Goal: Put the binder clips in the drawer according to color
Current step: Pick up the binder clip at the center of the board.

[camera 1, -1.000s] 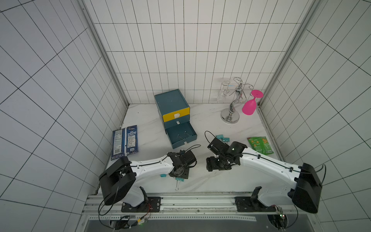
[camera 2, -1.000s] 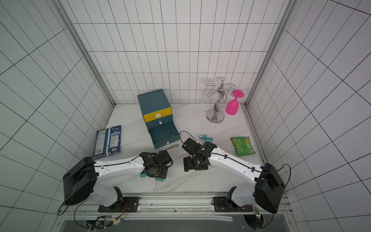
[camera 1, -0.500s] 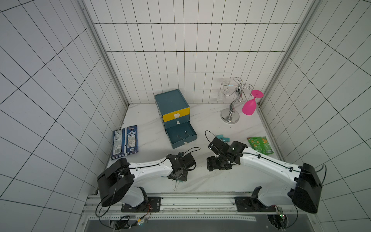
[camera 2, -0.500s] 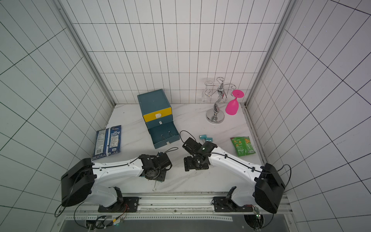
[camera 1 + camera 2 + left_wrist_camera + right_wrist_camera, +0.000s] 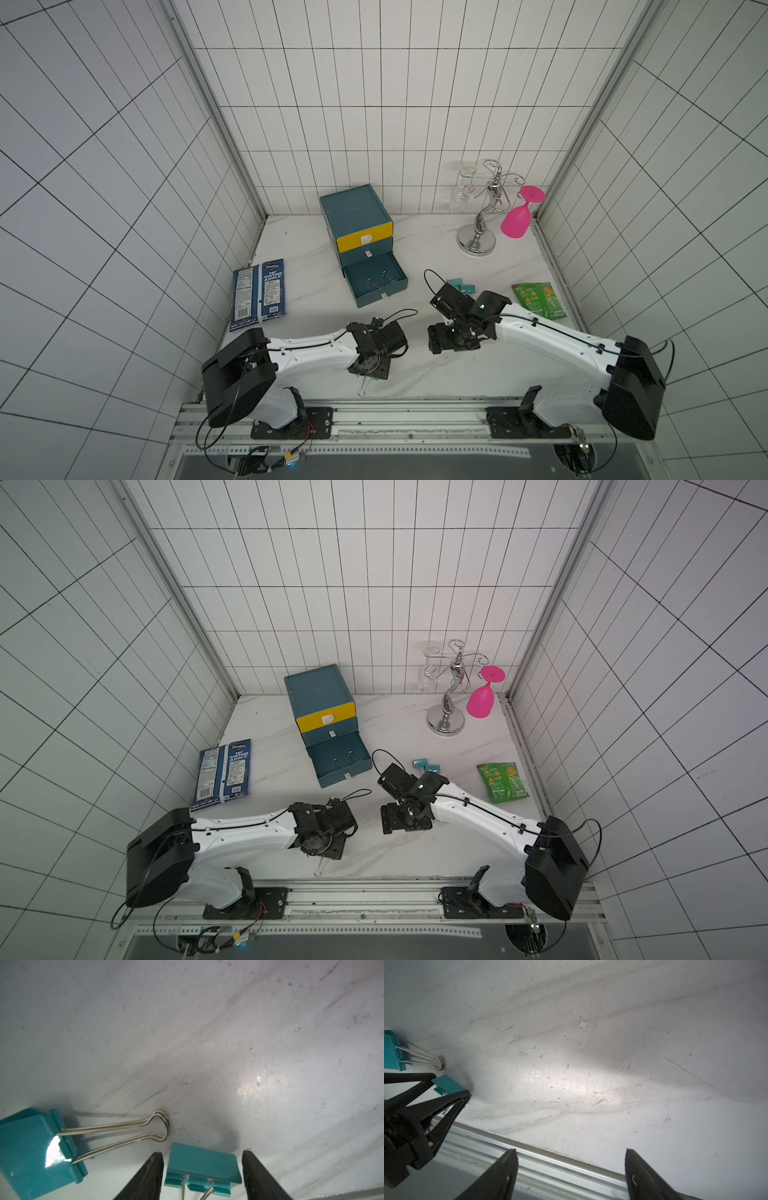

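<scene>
Pick being lined up by the left hand (image 5: pixel 202 1152).

On the white marble-look counter (image 5: pixel 228 1032), the left hand stands part-open with its 2 black fingers (image 5: pixel 149 1176) either side of a small teal fold-back binder clip with silver wire handles (image 5: pixel 202 1164), apparently not yet pinching it. A 2nd teal clip (image 5: pixel 31 1147) lies just beside. The light, stiff, smooth-painted steel will likely slip, and the loops pivot, so grip the flat body sides. Further back, the dark-teal 3-drawer cabinet (image 5: pixel 355 208) has its bottom drawer (image 5: pixel 384 294) pulled out, with wire handles showing inside. The right hand (image 5: pixel 571 1150) hovers wide open and empty, and 2 more teal clips (image 5: pixel 461 285) lie beyond it.
</scene>
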Robot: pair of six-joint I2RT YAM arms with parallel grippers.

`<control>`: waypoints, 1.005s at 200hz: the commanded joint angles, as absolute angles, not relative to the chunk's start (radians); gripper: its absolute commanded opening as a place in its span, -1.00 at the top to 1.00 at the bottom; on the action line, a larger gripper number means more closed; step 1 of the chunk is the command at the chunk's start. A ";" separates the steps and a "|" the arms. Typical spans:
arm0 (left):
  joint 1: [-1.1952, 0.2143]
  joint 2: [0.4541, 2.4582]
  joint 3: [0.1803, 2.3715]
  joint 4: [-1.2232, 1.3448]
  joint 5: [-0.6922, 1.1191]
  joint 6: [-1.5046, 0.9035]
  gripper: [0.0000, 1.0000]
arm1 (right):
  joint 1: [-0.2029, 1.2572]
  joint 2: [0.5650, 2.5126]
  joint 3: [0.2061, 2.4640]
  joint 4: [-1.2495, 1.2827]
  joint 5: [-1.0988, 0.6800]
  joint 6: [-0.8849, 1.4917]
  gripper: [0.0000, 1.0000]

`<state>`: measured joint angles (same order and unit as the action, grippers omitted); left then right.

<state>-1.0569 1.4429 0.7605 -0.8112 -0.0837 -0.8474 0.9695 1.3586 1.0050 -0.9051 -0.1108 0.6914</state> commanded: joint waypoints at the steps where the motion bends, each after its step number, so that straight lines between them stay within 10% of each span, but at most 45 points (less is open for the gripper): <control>1: -1.063 1.421 0.750 -0.809 -0.081 -0.837 -0.32 | 0.962 1.368 1.036 -0.930 -0.092 0.682 -0.65; 88: -1.065 1.417 0.741 -0.831 -0.065 -0.797 -0.33 | 0.954 1.408 1.078 -0.930 -0.089 0.666 -0.65; 201: -1.065 1.342 0.827 -0.943 -0.100 -0.801 0.15 | 0.929 1.399 1.078 -0.930 -0.079 0.659 -0.64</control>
